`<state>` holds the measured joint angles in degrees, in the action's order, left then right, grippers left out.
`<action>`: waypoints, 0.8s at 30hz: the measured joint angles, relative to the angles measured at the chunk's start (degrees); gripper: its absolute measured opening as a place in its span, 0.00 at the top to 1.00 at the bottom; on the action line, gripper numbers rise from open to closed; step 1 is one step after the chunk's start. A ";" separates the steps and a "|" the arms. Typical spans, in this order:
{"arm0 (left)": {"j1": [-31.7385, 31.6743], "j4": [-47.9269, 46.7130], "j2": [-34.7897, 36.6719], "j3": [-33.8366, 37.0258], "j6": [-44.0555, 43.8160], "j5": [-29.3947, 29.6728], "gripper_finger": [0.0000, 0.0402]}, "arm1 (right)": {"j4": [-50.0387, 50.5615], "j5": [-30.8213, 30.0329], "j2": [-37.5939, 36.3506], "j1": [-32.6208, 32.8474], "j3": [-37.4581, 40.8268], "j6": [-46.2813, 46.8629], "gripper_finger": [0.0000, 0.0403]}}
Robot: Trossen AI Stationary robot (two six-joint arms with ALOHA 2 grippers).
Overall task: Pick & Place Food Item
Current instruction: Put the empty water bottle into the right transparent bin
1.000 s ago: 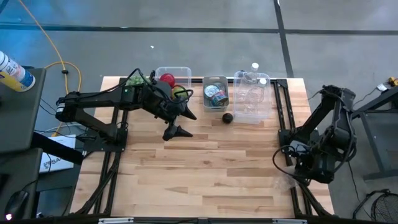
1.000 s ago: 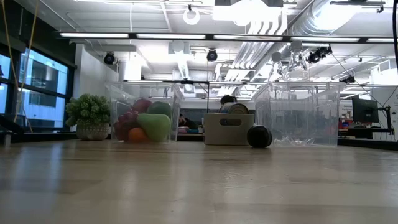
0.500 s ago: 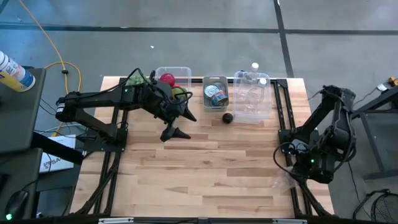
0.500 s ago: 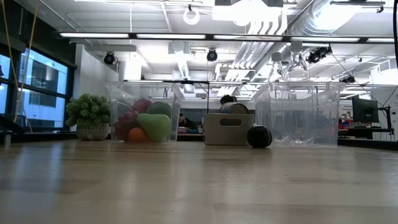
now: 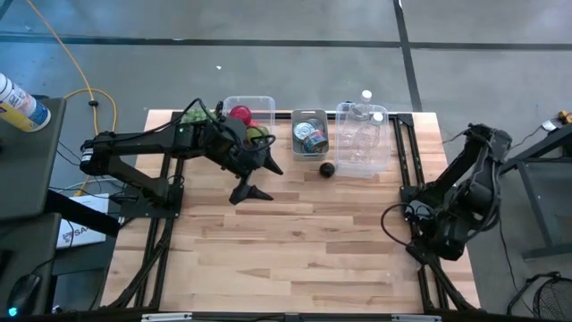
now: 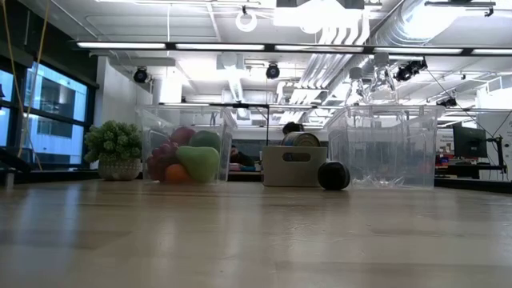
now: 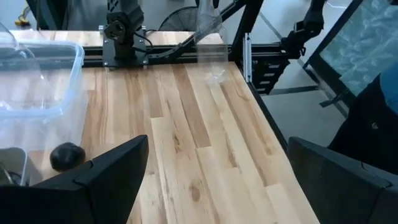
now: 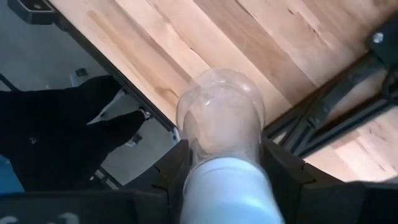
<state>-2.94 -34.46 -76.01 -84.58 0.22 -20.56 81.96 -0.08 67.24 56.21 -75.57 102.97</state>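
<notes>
Right wrist view | right hand (image 8: 221, 186) grips clear bottle (image 8: 221, 118) | bottle cap cut off

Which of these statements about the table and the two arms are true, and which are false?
1. The dark ball lies inside the clear bin. False: it lies on the table beside it.
2. The left pincer is open and empty. True.
3. The right pincer holds a clear bottle. True.
4. The fruit bin is empty. False: it holds fruit.
5. A can sits in the grey bin. True.
</notes>
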 joint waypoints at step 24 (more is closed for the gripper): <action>0.00 0.26 0.00 0.00 2.04 4.72 0.07 | -0.69 -0.37 -0.09 -0.14 -0.02 -6.24 0.68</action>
<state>-2.94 -34.19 -76.01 -84.58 2.26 -15.84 81.28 -0.45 67.16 56.07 -75.59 96.73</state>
